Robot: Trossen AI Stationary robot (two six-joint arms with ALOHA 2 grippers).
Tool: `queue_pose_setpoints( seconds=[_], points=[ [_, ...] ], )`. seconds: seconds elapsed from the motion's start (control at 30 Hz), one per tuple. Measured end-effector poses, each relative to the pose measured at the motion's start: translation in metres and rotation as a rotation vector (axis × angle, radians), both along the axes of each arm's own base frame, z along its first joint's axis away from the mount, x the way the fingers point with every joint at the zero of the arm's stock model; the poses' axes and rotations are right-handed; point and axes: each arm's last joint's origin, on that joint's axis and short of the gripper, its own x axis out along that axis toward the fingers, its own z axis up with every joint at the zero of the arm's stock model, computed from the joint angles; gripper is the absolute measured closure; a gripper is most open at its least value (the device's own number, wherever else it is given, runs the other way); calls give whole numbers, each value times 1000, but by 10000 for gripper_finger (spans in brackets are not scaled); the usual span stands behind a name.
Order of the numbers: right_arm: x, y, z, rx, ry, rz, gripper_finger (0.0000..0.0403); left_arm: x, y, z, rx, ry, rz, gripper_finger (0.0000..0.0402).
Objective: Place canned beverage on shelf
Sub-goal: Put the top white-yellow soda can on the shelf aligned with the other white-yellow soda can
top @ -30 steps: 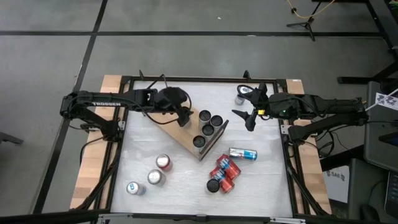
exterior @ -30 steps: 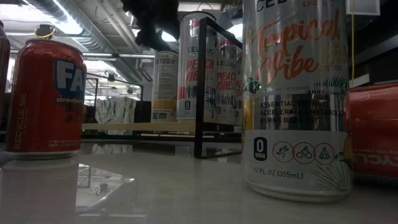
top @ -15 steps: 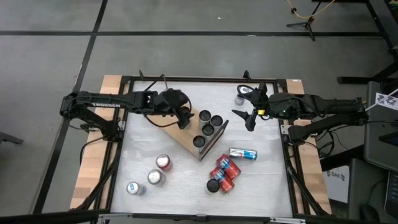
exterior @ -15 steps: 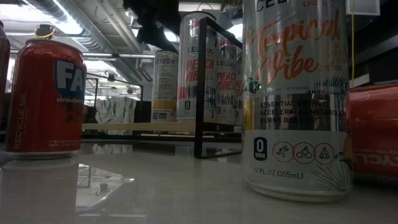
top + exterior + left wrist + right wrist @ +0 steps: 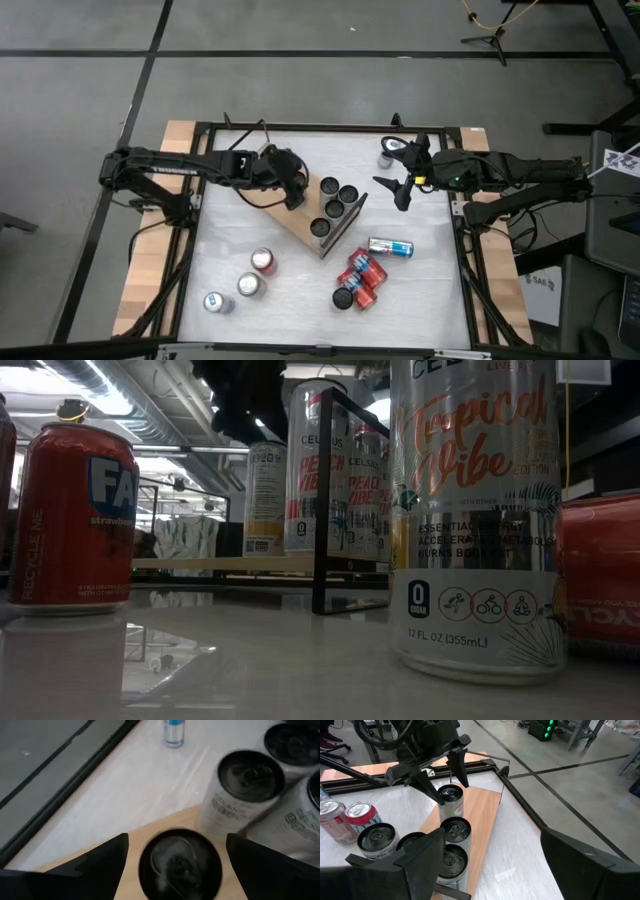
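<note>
The shelf [image 5: 292, 217] is a light-wood board on a black wire frame, mid-table. Several dark-topped cans [image 5: 338, 200] stand on its right part. One more can [image 5: 180, 865] stands upright on the board's left part, also in the right wrist view [image 5: 451, 800]. My left gripper [image 5: 294, 192] is open just above this can, one finger on either side of its top without touching it. My right gripper [image 5: 400, 192] is open and empty, off the shelf's far right end.
On the near table stand a red can [image 5: 262, 261], a silver can [image 5: 250, 285] and a blue can [image 5: 215, 302]. A blue can lies on its side [image 5: 390, 247] beside red cans [image 5: 360, 272]. One can [image 5: 385, 157] stands at the far edge.
My left gripper has shifted a little over the shelf's left part, staying open over the can; its arm has sunk slightly. The can has stayed standing on the board.
</note>
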Motion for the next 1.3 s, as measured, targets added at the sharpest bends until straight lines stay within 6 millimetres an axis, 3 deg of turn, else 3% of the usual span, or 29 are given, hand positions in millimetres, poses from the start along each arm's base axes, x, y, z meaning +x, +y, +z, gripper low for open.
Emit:
queue_pose_setpoints(
  seconds=[0.67,1.07,1.3],
  points=[
    [0,0,0,0,4,0,79,-2,0,-8,-38,61,37,75],
    [0,0,0,0,3,0,79,-2,0,-8,-47,58,28,161],
    [0,0,0,0,3,0,79,-2,-1,-8,-60,63,-15,167]
  ],
)
